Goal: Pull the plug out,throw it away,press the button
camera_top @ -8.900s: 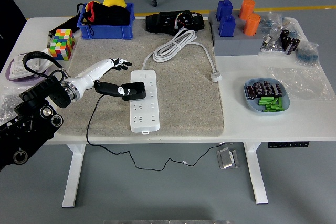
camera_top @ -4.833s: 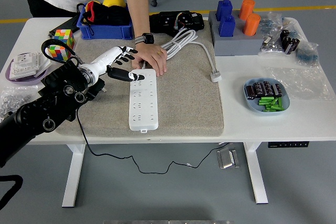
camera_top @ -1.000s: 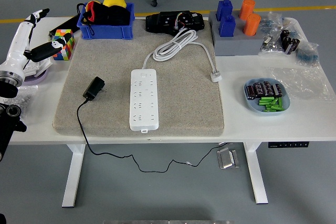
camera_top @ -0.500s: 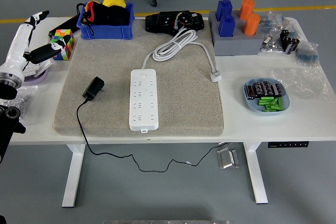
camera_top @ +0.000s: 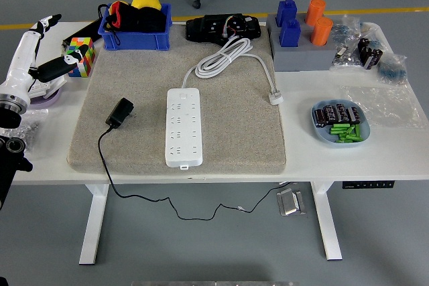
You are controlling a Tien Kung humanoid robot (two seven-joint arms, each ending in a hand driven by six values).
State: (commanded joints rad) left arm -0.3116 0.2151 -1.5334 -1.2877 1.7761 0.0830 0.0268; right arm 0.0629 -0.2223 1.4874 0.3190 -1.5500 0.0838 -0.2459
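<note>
one high head view, facing down over table [camera_top: 375,159].

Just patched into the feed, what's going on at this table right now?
Nothing is being handled. The black plug lies unplugged on the grey mat, left of the white power strip, its cord trailing off the table's near edge. The left hand is raised at the table's left end, fingers open, holding nothing.
</note>
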